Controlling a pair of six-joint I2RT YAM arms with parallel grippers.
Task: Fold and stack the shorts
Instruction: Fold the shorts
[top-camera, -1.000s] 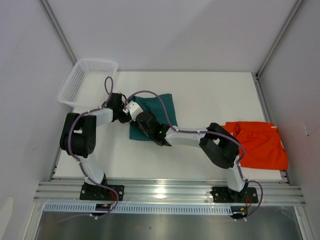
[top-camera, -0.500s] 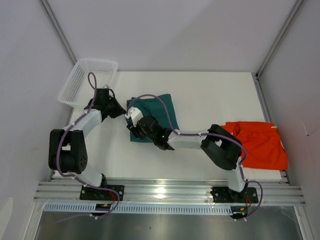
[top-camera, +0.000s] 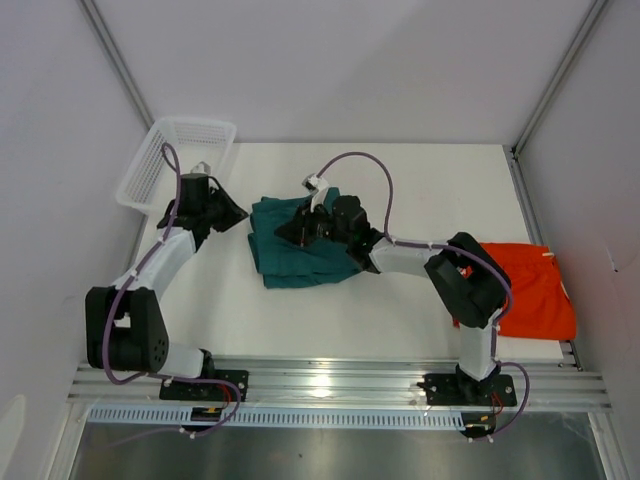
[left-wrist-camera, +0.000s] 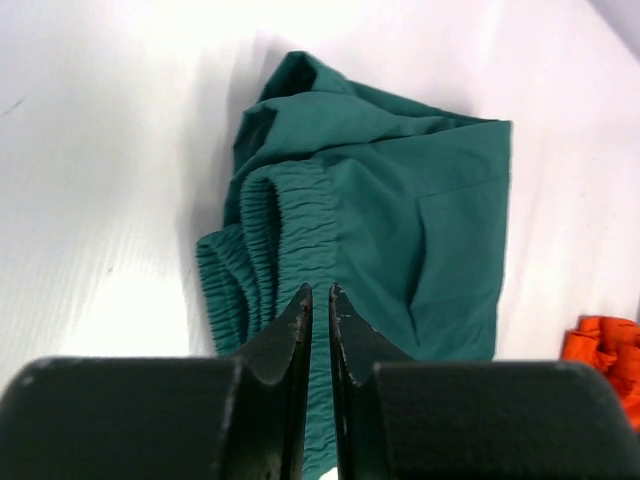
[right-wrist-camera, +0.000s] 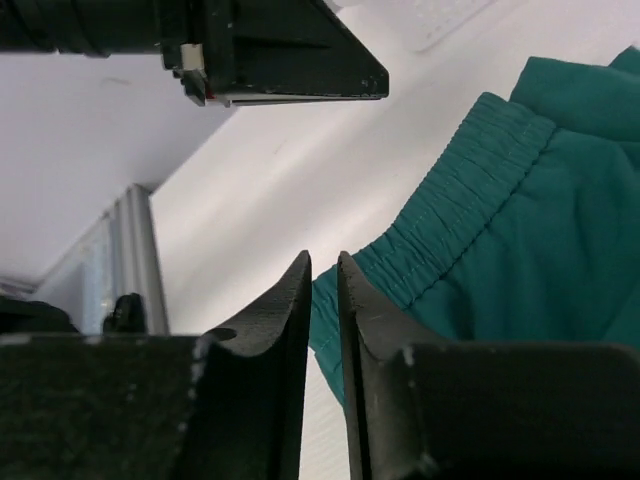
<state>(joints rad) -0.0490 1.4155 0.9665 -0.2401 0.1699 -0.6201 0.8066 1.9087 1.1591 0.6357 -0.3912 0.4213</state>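
Observation:
The dark teal shorts (top-camera: 305, 255) lie bundled on the white table, elastic waistband toward the left; they also show in the left wrist view (left-wrist-camera: 400, 230) and the right wrist view (right-wrist-camera: 530, 230). The orange shorts (top-camera: 535, 290) lie at the right edge, partly under the right arm, and their edge shows in the left wrist view (left-wrist-camera: 605, 350). My left gripper (top-camera: 238, 213) is shut and empty, just left of the teal shorts (left-wrist-camera: 320, 292). My right gripper (top-camera: 288, 233) is shut and empty, hovering over the teal shorts' upper part (right-wrist-camera: 322, 262).
A white mesh basket (top-camera: 175, 160) stands at the back left corner, behind the left arm. The left gripper's body (right-wrist-camera: 270, 50) crosses the top of the right wrist view. Metal rails run along the table's near edge (top-camera: 330, 385).
My right gripper rose a little and turned, staying over the shorts. My left gripper drew back to the left, off the shorts. The teal shorts now lie wider.

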